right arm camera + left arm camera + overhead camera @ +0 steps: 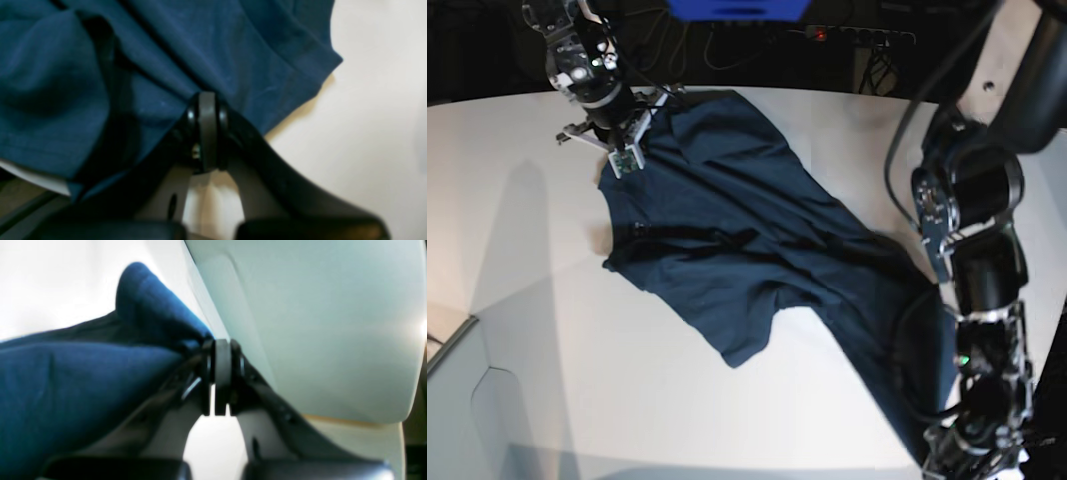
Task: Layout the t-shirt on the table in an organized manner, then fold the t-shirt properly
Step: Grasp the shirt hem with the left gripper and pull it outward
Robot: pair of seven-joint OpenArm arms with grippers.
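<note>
Stretching between both pinching grippers (222,378) (207,131), t-shirt (737,250) across table (527,300).

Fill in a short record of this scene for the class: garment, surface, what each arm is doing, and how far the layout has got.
garment: dark navy-blue soft fabric t-shirt, stretched diagonally, still wrinkled
surface: smooth white table
left gripper: fingers shut on the t-shirt's cloth near the table's edge
right gripper: fingers shut on the t-shirt's cloth at the far end
layout: not yet flat, no fold made

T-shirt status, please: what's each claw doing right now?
Left gripper shut on t-shirt. Right gripper shut on it too. Shirt stretched between them over table, still rumpled. Nothing in the way.
</note>
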